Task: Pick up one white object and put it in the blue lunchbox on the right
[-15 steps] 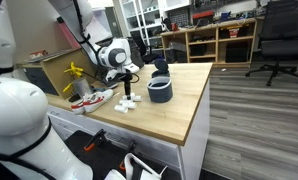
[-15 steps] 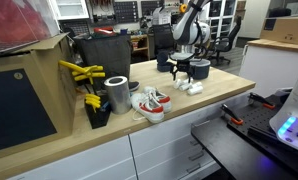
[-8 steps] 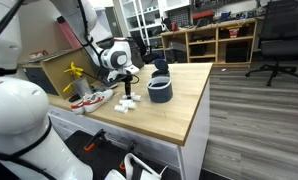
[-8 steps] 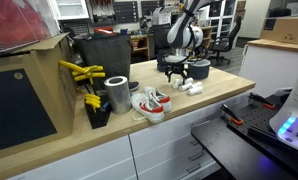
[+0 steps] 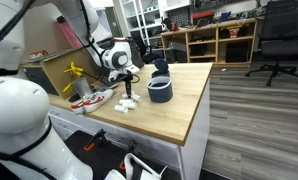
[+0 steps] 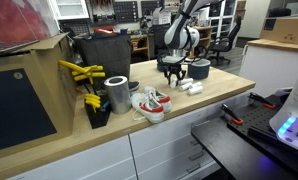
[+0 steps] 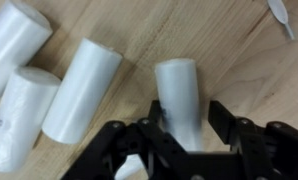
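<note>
Where end effector [image 7: 189, 120] straddles white cylinder [image 7: 177, 85], jaws apart

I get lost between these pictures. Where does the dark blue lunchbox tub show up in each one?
In an exterior view: the blue lunchbox is near the middle of the picture, just right of the gripper.
In an exterior view: the lunchbox is right of centre in the upper half, again just right of the gripper.
Wrist view: not in it.
Shared landmark: the gripper, above the white cylinders.

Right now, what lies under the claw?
One white cylinder on the wooden table, between the fingers of the open claw. Its near end is hidden by the claw.
</note>
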Motion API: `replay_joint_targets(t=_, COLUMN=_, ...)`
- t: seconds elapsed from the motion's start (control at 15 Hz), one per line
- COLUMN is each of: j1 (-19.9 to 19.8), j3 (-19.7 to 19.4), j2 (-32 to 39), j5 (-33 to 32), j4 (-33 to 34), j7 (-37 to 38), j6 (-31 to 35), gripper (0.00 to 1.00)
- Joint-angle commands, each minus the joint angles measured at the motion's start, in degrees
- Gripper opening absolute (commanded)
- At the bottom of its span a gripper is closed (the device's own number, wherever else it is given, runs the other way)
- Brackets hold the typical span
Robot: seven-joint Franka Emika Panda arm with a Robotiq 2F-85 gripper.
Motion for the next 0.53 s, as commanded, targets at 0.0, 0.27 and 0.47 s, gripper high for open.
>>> replay_joint_targets(t=0.0, j1=0.7, j3=-0.4, j2=0.3, j5=0.7, j4=0.4, j7=0.8, j6=-0.2, gripper=0.22)
replay_joint_targets(t=0.27, j1=0.9, j3=-0.9, j2=-1.5, j5=-0.1, j4=-1.4, j7=0.6, j6=0.0, gripper=0.06)
replay_joint_targets(t=0.47, j1=1.7, j3=-1.4, j2=-3.0, j5=-1.2, j4=-3.1, j7=0.8, j6=1.0, gripper=0.06)
